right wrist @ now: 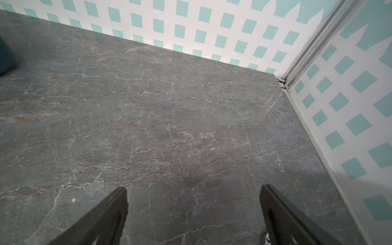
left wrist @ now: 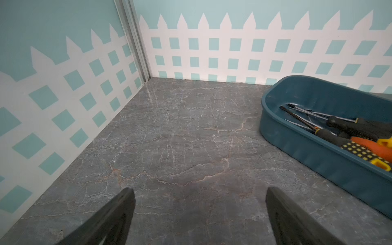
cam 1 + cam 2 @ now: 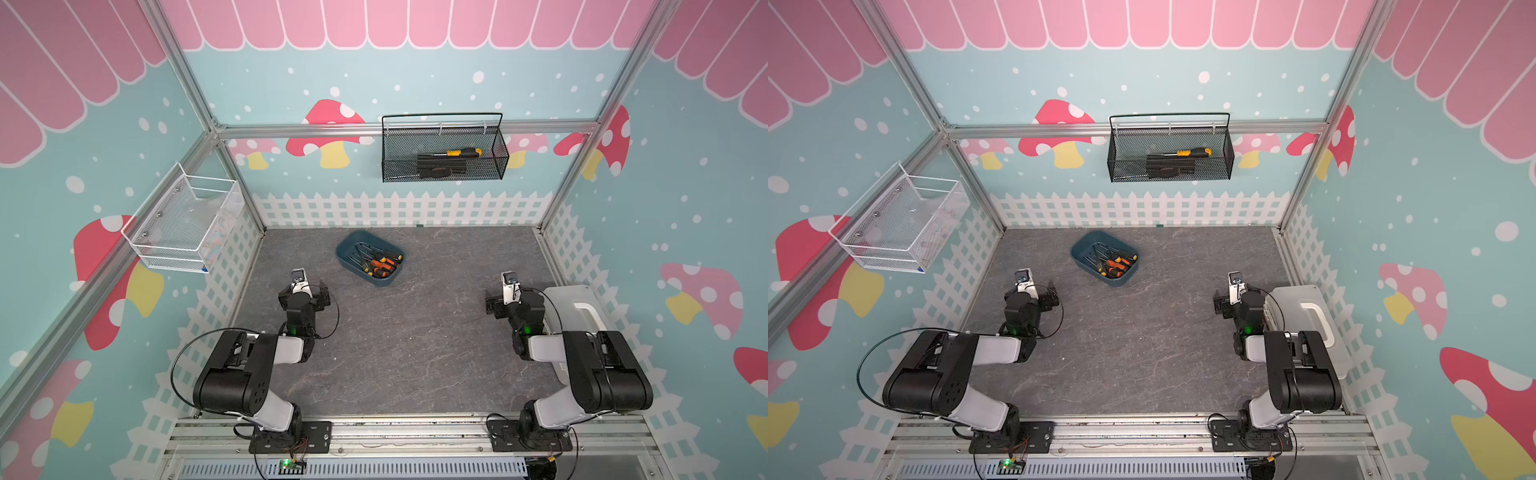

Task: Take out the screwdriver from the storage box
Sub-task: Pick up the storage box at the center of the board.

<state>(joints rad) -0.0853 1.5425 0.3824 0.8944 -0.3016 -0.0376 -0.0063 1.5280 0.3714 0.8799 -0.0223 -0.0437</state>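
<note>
The storage box (image 3: 345,249) (image 3: 1082,250), a shallow dark teal tub, sits slanted on the grey marbled floor toward the back, left of centre. Several screwdrivers (image 3: 380,264) (image 3: 1114,264) with black, orange and yellow handles lie piled inside, shafts toward the back left. My left gripper (image 3: 304,291) (image 3: 1034,293) hovers open in front of the box and to its left, empty. My right gripper (image 3: 505,299) (image 3: 1233,299) hangs open at the right, far from the box. In the left wrist view the box wall (image 2: 297,146) and screwdrivers (image 2: 360,146) lie beside the open left gripper (image 2: 200,191). The right gripper (image 1: 194,188) spans bare floor.
A black wire-mesh basket (image 3: 399,166) hangs on the back wall and holds a yellow-and-black handled tool (image 3: 463,152). A white wire basket (image 3: 166,232) hangs on the left wall. A translucent white case (image 3: 571,297) with a handle lies by the right arm. Walls enclose three sides.
</note>
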